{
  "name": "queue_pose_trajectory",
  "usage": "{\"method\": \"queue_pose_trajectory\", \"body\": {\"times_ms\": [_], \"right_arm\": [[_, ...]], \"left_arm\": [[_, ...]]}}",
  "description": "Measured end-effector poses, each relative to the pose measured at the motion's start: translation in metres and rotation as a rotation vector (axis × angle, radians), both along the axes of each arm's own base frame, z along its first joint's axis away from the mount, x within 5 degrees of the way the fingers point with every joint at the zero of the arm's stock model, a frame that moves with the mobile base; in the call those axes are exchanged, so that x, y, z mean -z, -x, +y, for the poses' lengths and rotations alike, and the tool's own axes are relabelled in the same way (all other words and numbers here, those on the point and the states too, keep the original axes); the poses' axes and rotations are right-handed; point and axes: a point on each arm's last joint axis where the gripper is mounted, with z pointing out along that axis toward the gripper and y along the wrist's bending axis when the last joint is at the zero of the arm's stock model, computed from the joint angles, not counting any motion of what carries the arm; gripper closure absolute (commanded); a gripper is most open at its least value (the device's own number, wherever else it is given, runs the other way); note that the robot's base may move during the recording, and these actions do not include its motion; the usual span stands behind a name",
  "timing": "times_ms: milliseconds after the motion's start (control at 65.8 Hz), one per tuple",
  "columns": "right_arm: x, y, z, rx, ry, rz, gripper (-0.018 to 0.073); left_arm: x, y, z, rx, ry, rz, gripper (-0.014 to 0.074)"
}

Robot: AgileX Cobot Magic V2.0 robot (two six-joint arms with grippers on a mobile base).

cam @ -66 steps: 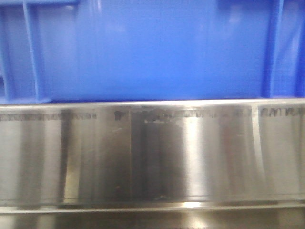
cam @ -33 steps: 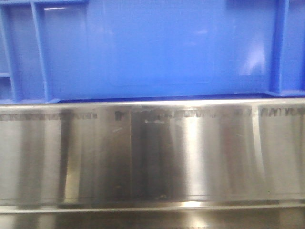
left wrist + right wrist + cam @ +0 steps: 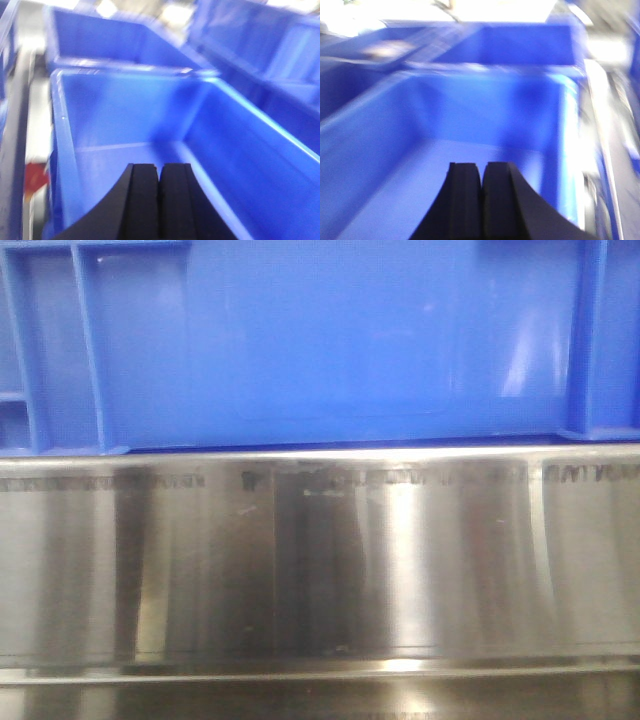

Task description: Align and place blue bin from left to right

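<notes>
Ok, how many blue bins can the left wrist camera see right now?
3, possibly more hidden: the large blue plastic bin open below the left gripper, a second blue bin behind it, a blurred third blue bin at upper right.

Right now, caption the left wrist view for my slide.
Closed left claw poised over the empty blue bin.

The blue bin point(image 3: 340, 340) is bright blue plastic with a broad smooth wall and vertical ribs near its corners, standing upright, open and empty inside point(image 3: 130, 130)

Left gripper point(image 3: 159, 200) & right gripper point(image 3: 482, 202): matte blk, curved, flat-tipped fingers.
</notes>
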Motion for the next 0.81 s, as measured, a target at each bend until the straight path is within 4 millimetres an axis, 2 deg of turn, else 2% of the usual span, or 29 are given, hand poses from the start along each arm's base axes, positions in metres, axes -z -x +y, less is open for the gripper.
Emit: {"method": "queue_pose_trajectory", "body": {"times_ms": [213, 395, 623, 805], "right_arm": [[0.004, 0.025, -0.022, -0.069, 0.013, -0.134, 0.0638], [0.009, 0.041, -0.041, -0.077, 0.011, -0.183, 0.0638], [0.009, 0.063, -0.067, -0.073, -0.035, -0.246, 0.0638], [0.008, 0.069, -0.074, -0.068, -0.05, -0.261, 0.0638]], "left_arm": [[0.019, 0.038, 0.013, 0.129, -0.003, -0.212, 0.0707], [0.037, 0.067, 0.028, 0.166, 0.004, -0.281, 0.0707], [0.032, 0.102, 0.055, 0.129, 0.048, -0.371, 0.0707], [0.031, 0.112, 0.066, 0.094, 0.051, -0.375, 0.0707]]}}
